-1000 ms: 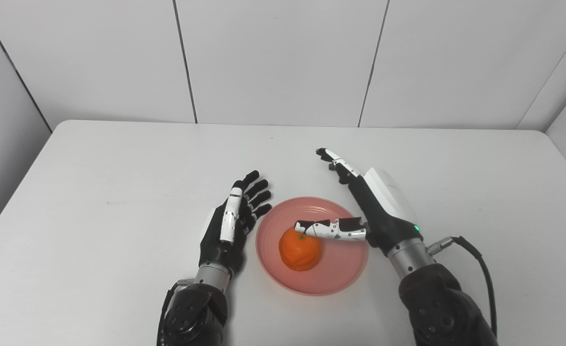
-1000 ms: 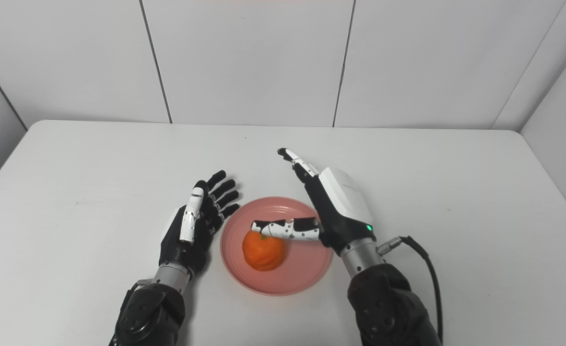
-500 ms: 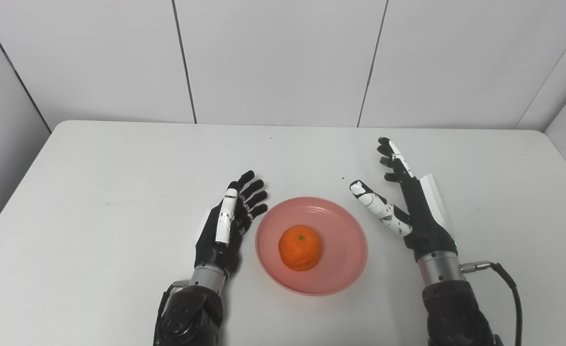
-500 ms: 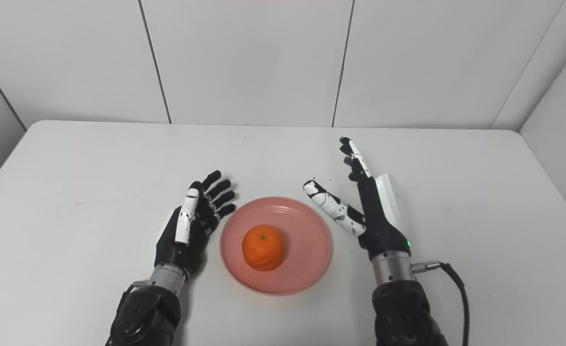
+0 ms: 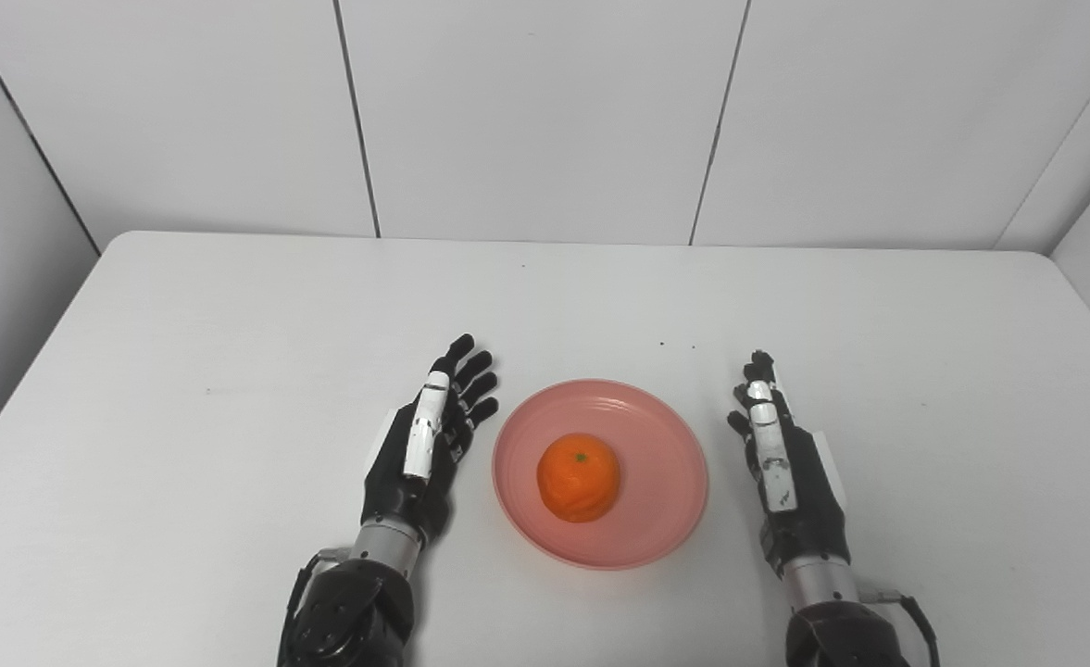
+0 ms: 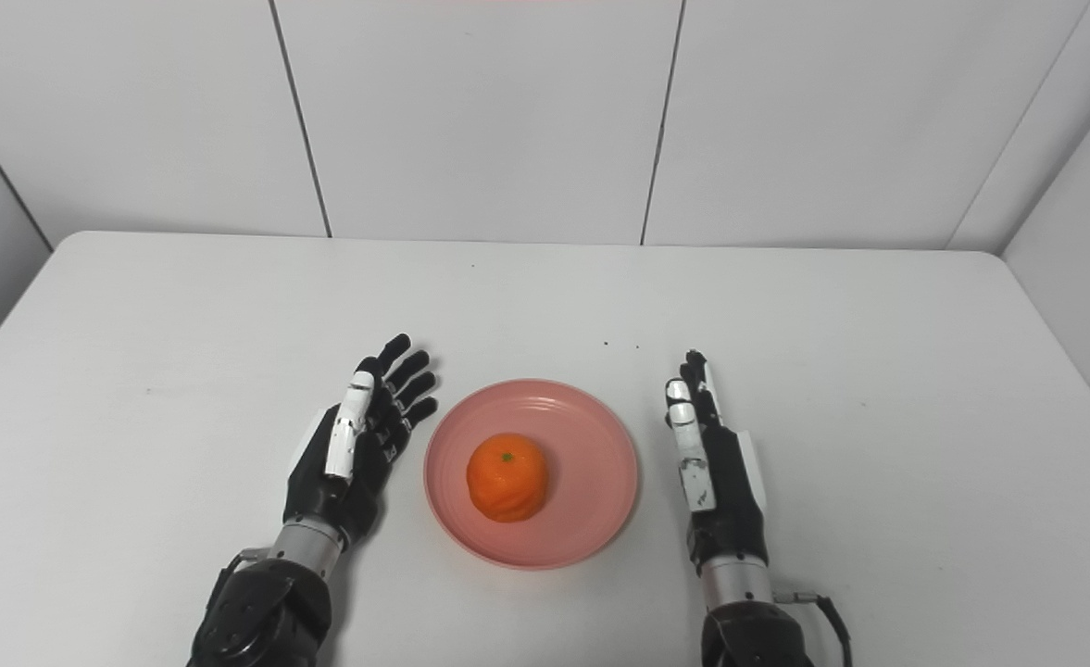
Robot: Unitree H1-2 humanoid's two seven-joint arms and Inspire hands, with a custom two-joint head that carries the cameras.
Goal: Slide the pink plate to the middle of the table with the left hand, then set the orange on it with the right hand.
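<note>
A white tabletop (image 5: 230,315) is filling the scene, with pale wall panels (image 5: 535,111) standing along its far edge.

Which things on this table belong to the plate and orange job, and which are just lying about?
Part of the job:
pink plate
orange, sitting on the plate
left hand, open beside the plate
right hand, open beside the plate

Just there:
white table
small dark specks on it

Black left hand (image 5: 419,449) and right hand (image 5: 790,472), white thumb shells, silver wrists, dark sleeves.
</note>
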